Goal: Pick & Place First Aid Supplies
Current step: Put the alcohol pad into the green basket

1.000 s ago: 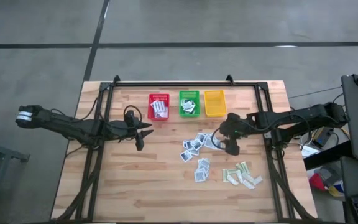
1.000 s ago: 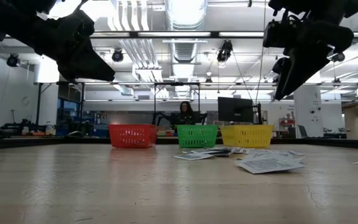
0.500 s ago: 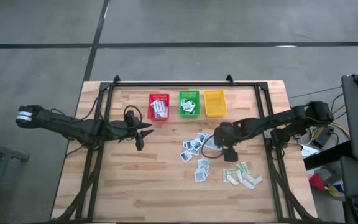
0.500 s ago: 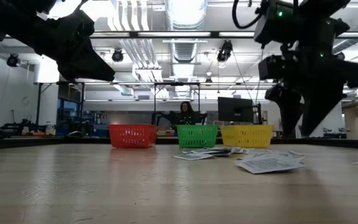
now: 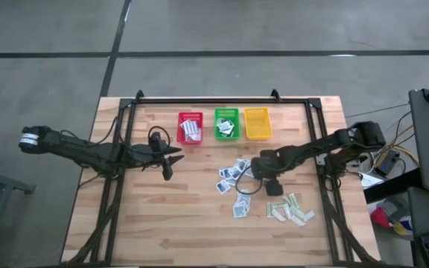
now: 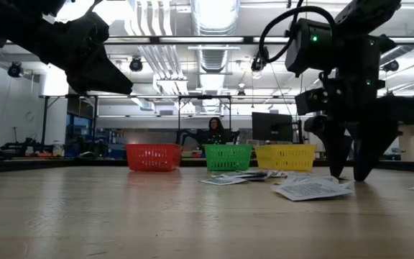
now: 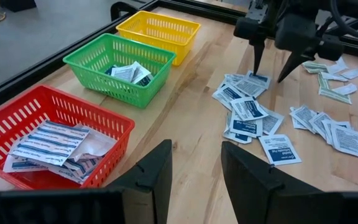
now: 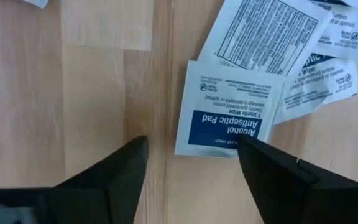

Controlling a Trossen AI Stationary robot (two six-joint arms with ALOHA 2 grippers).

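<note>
Blue-labelled alcohol pad (image 8: 225, 127) overlaps its neighbours, so your open right end effector (image 8: 191, 163) could lift two packets together.

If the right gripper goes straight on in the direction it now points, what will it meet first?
The right gripper points down, open. It would probably first meet the alcohol pad packet lying flat between its fingers, or the wooden table just beside it.

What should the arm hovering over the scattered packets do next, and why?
Probably lower a little and close. The right end effector is open, low over the table, its fingers either side of the near edge of a white-blue alcohol pad lying flat. The green basket already holds similar packets, so it likely goes there.
</note>
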